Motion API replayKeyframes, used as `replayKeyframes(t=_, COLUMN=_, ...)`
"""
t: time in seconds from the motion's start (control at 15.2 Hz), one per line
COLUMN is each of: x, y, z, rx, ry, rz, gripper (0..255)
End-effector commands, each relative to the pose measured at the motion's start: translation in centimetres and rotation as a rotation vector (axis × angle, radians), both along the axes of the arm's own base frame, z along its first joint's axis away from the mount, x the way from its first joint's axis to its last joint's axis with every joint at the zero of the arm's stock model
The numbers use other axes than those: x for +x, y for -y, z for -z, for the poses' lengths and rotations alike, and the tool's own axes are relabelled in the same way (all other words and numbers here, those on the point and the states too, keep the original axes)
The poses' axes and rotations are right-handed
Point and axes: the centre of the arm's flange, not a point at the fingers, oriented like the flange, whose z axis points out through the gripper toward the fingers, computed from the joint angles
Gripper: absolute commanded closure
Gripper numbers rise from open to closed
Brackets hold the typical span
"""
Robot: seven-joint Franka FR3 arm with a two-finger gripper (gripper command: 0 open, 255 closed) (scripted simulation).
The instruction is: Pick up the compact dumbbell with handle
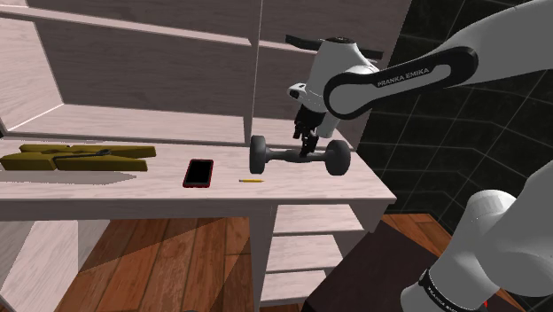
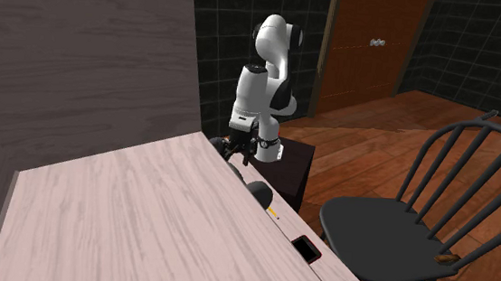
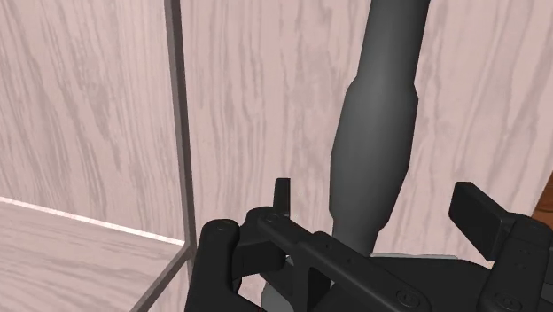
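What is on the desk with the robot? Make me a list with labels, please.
gripper: black, open, fingers either side of the handle
dumbbell: dark grey, not gripped yet
phone: black, red edge, mid-desk
pencil: small, yellow, between phone and dumbbell
olive thing: flat, at the shoulder view's left
desk: pale wood

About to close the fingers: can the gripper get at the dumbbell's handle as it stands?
Likely yes: the gripper has its fingers open astride the dumbbell handle, with nothing between them.
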Motion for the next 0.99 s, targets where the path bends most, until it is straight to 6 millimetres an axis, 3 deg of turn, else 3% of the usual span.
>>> replayKeyframes(t=0.0, x=0.1, y=-0.1, z=1.0, rx=0.0, ry=0.003, rz=-0.006, gripper=0)
replayKeyframes(t=0.26, x=0.1, y=-0.1, z=3.4, rx=0.0, ry=0.003, rz=-0.006, gripper=0)
replayKeyframes(t=0.4, x=0.1, y=-0.1, z=3.4, rx=0.0, ry=0.003, rz=-0.006, gripper=0)
replayKeyframes(t=0.46, x=0.1, y=-0.2, z=3.4, rx=0.0, ry=0.003, rz=-0.006, gripper=255)
replayKeyframes(t=0.92, x=0.1, y=-0.2, z=3.4, rx=0.0, ry=0.003, rz=-0.006, gripper=255)
